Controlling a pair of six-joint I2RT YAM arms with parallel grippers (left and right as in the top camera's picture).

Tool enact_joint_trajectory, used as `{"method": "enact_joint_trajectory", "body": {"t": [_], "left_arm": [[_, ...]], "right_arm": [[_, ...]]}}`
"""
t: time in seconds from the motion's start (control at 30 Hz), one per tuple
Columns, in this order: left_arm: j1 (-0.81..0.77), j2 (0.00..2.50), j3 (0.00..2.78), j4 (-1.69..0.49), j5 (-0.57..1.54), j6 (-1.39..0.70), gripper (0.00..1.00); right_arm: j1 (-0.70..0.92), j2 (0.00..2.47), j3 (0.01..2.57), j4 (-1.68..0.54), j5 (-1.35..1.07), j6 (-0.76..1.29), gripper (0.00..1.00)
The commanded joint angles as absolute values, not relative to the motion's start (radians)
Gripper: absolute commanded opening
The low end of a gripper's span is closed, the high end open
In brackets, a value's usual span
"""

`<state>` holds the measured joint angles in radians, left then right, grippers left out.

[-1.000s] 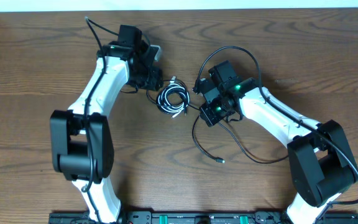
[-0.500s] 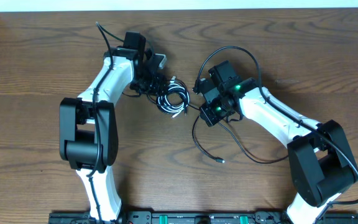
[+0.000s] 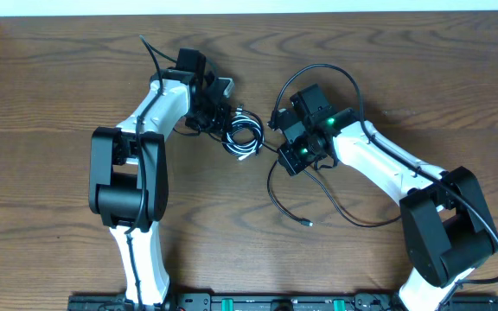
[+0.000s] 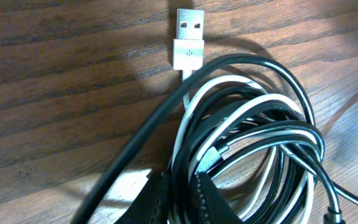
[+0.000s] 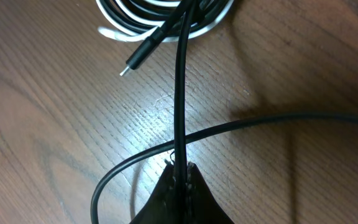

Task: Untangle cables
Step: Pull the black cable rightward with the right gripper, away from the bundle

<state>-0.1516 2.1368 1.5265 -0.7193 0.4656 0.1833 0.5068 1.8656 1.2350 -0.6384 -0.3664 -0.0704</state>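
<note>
**Table** (image 3: 50, 95): brown wood grain, filling the overhead view.

**Coil** (image 3: 243, 136): the cables wound into one tight round bundle, upper centre of the overhead view, between the two grippers. Black and white turns overlap. From above, which passes over which cannot be told.

**White cable** (image 4: 189, 55): its flat plug lies on the wood at top centre of the left wrist view, metal tip pointing up the frame, just outside the coil. The cord bends down into the bundle and circles among the black turns.

**Black cable** (image 5: 180, 93): leaves the coil at the top of the right wrist view and runs straight down the frame to the right gripper.

**Plug end** (image 5: 143, 57): black with a thin metal tip, lying on the wood at the upper left of the right wrist view, just below the coil.

**Crossing strand** (image 5: 260, 121): black, arcing from lower left to the right edge of the right wrist view. It meets the black cable just above the fingertips.

**Loose loop** (image 3: 271, 190): black, lower centre of the overhead view, ending in a small plug well apart from the coil.

**Left gripper** (image 3: 223, 121): at the coil's upper left edge. In its wrist view the fingers (image 4: 211, 202) sit at bottom centre, closed on strands of the coil.

**Right gripper** (image 3: 280, 149): just right of the coil, not touching it. Its fingers (image 5: 194, 190) are pinched tight on the black cable.
</note>
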Motion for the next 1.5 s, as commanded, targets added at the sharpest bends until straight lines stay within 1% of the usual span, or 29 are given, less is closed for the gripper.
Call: {"method": "enact_joint_trajectory", "body": {"t": [0.0,0.03,0.07,0.1,0.2,0.3,0.4,0.67,0.8,1.07,1.13,1.27,1.47], "left_arm": [[-0.149,2.159,1.526,-0.722,0.444,0.178,0.11],[-0.149,2.159,1.526,-0.724,0.428,0.178,0.10],[-0.149,2.159,1.526,-0.736,0.363,0.173,0.07],[-0.149,2.159,1.526,-0.741,0.304,0.149,0.07],[-0.145,2.159,1.526,-0.752,0.079,0.011,0.08],[-0.131,2.159,1.526,-0.761,-0.019,-0.089,0.07],[-0.101,2.159,1.526,-0.777,-0.010,-0.146,0.07],[-0.051,2.159,1.526,-0.784,0.009,-0.155,0.07],[-0.041,2.159,1.526,-0.783,0.063,-0.155,0.07],[-0.041,2.159,1.526,-0.784,0.077,-0.155,0.07],[-0.041,2.159,1.526,-0.784,0.125,-0.151,0.08],[-0.036,2.146,1.532,-0.783,0.251,-0.066,0.07],[0.015,2.040,1.532,-0.738,0.459,0.000,0.07]], "right_arm": [[0.501,1.855,1.243,-0.639,-0.374,-0.084,0.01],[0.501,1.855,1.243,-0.639,-0.374,-0.085,0.01],[0.501,1.855,1.243,-0.640,-0.373,-0.088,0.01],[0.498,1.855,1.243,-0.641,-0.373,-0.095,0.01],[0.486,1.853,1.243,-0.648,-0.374,-0.107,0.01],[0.464,1.840,1.243,-0.654,-0.377,-0.107,0.01],[0.426,1.786,1.243,-0.671,-0.382,-0.125,0.01],[0.325,1.591,1.243,-0.674,-0.384,-0.141,0.01],[0.276,1.477,1.243,-0.647,-0.384,-0.141,0.01],[0.239,1.270,1.243,-0.554,-0.385,-0.171,0.01],[0.239,1.229,1.243,-0.537,-0.389,-0.197,0.01],[0.239,1.161,1.243,-0.524,-0.388,-0.247,0.01],[0.237,1.077,1.243,-0.508,-0.385,-0.320,0.01]]}}
